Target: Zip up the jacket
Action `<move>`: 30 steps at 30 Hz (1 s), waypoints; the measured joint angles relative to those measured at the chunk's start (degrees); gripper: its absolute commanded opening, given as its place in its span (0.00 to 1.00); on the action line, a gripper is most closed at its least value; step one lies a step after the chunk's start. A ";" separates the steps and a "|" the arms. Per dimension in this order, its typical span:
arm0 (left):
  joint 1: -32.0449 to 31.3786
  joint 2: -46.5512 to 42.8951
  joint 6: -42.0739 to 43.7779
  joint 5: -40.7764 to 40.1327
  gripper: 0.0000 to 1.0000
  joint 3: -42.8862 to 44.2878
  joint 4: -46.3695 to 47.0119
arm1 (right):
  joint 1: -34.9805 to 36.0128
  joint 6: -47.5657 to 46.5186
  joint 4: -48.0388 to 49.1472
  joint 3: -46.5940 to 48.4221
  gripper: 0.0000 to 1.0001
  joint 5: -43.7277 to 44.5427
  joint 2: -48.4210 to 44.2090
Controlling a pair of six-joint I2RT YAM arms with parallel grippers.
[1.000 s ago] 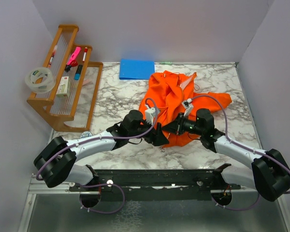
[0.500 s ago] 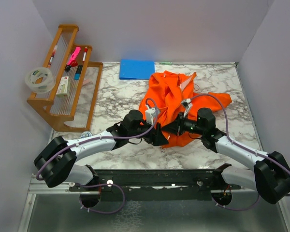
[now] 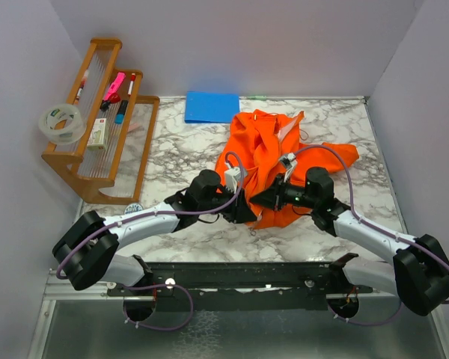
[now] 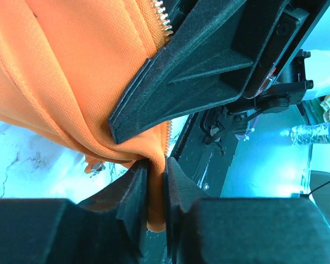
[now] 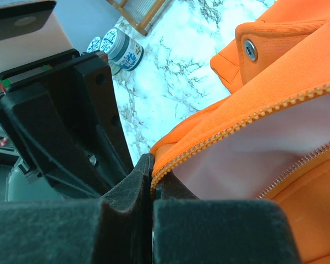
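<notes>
The orange jacket (image 3: 266, 146) lies crumpled on the marble table, right of centre. Both grippers meet at its near bottom hem. My left gripper (image 3: 248, 215) is shut on a fold of orange hem fabric (image 4: 154, 187), which hangs down between its pads; the zipper teeth (image 4: 162, 16) show above, beside the right gripper's black finger (image 4: 209, 60). My right gripper (image 3: 260, 203) is shut on the jacket's zipper edge (image 5: 170, 165), with the row of orange teeth (image 5: 236, 129) and the pale pink lining (image 5: 253, 148) running away from its jaws. A metal snap (image 5: 251, 50) sits on a flap above.
A flat blue rectangle (image 3: 212, 106) lies at the table's back. A wooden rack (image 3: 105, 127) with pens and a tape roll (image 3: 61, 123) stands at the left. Small round jars (image 5: 124, 49) sit near the rack's foot. Grey walls close in on both sides.
My left gripper's jaws have come together on the jacket's bottom hem. The right gripper stayed shut on the zipper edge and shifted slightly left.
</notes>
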 measured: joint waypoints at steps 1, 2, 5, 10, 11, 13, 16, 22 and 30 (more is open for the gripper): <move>0.00 0.00 0.00 0.00 0.13 -0.07 0.00 | 0.00 -0.13 0.00 0.02 0.00 -0.07 0.00; 0.00 0.00 0.02 0.00 0.10 -0.11 0.00 | 0.00 -0.17 0.00 0.02 0.01 -0.22 -0.02; 0.07 0.00 0.04 0.26 0.10 -0.15 0.09 | 0.00 -0.20 0.04 0.04 0.01 -0.59 -0.02; 0.22 0.57 0.20 1.33 0.44 -0.15 0.79 | 0.00 -0.24 0.07 0.44 0.00 -1.55 -0.02; 0.22 0.68 0.22 1.62 0.52 -0.15 0.81 | 0.00 -0.37 0.02 0.63 0.00 -1.73 -0.02; 0.22 0.72 0.42 2.21 0.60 -0.15 0.76 | 0.00 -0.94 -0.09 1.22 0.01 -1.90 -0.02; 0.24 0.72 1.22 2.69 0.61 -0.13 0.11 | 0.00 -2.03 -0.55 1.99 0.00 -2.25 -0.02; 1.03 0.72 3.08 2.95 0.59 0.24 -3.52 | 0.00 -4.48 -3.13 2.27 0.01 -2.75 -0.09; 1.36 0.72 3.39 3.21 0.60 0.48 -4.17 | 0.00 -5.53 -4.09 3.02 0.00 -3.02 -0.09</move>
